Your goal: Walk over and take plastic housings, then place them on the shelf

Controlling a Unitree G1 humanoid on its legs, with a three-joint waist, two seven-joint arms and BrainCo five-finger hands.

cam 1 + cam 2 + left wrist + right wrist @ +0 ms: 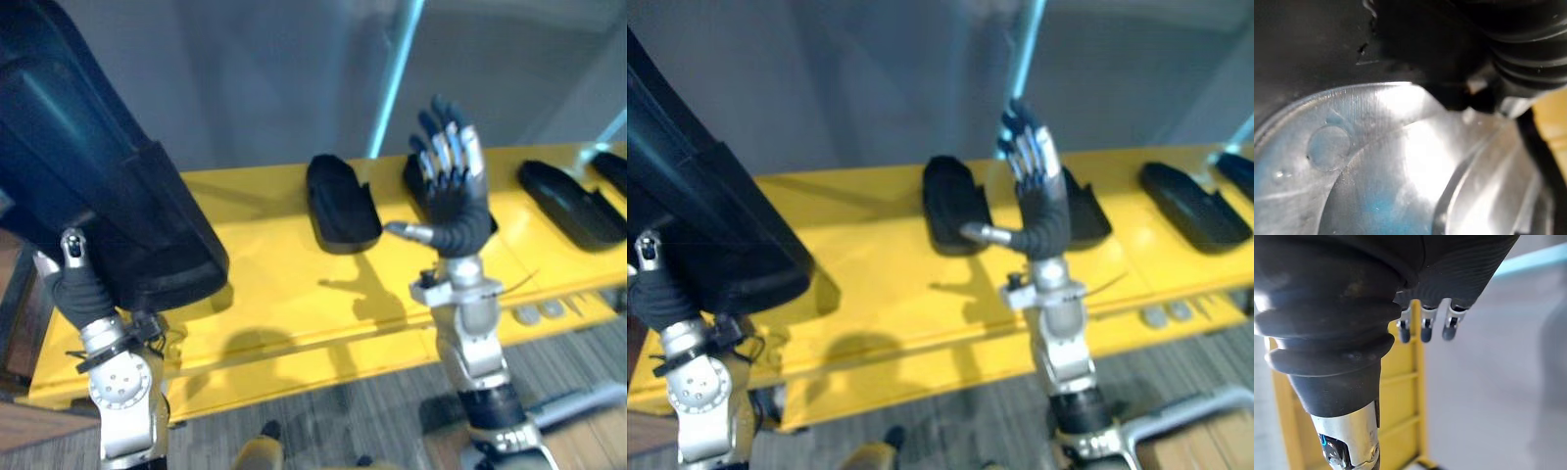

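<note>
A large black plastic housing [98,166] fills the left side, tilted up above the left end of the yellow shelf [265,284]. My left hand [73,284] is under its lower edge, with the wrist cover showing below it. The housing's dark surface [1312,39] lies right against that wrist. My right hand [453,191] is raised over the shelf's middle, open, palm away and thumb out to the left, holding nothing. Its straight fingers [1422,328] reach past the shelf's yellow frame. One housing [341,201] lies on the shelf left of that hand. Another housing [1087,211] is partly hidden behind it.
Two more black housings [570,201] [612,168] lie towards the shelf's right end. A teal pole [397,73] rises behind the shelf against a grey wall. Free yellow surface lies between the held housing and the middle one. Small round grey things show below the front edge.
</note>
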